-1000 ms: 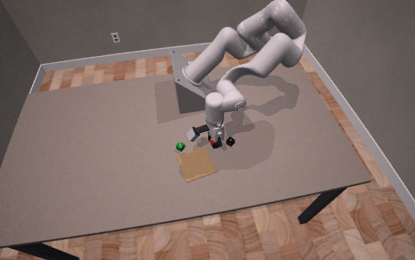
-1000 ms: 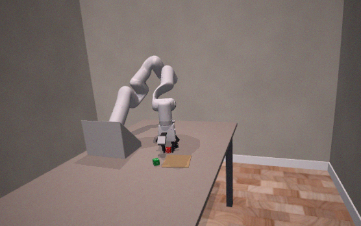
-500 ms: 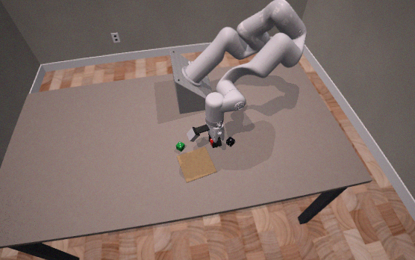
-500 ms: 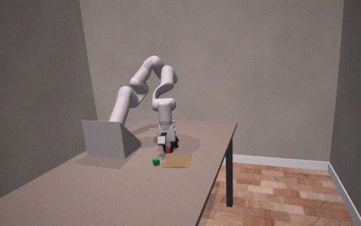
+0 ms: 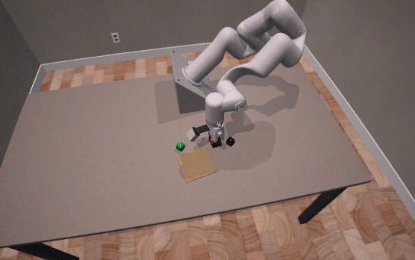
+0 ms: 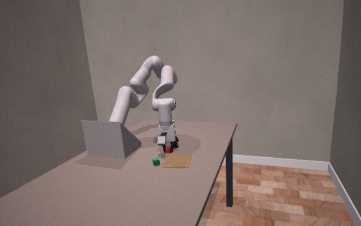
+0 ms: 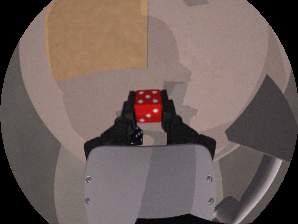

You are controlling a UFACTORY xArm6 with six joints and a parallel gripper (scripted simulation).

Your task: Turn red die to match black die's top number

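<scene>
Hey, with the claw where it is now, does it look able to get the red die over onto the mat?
Probably yes: the claw is shut on the red die, and the mat lies close by with nothing between.

Soft, even light from above; the arm (image 5: 257,45) throws shadows past the gripper (image 7: 150,124); wrist view perhaps slightly blurred, edges bowed.
</scene>
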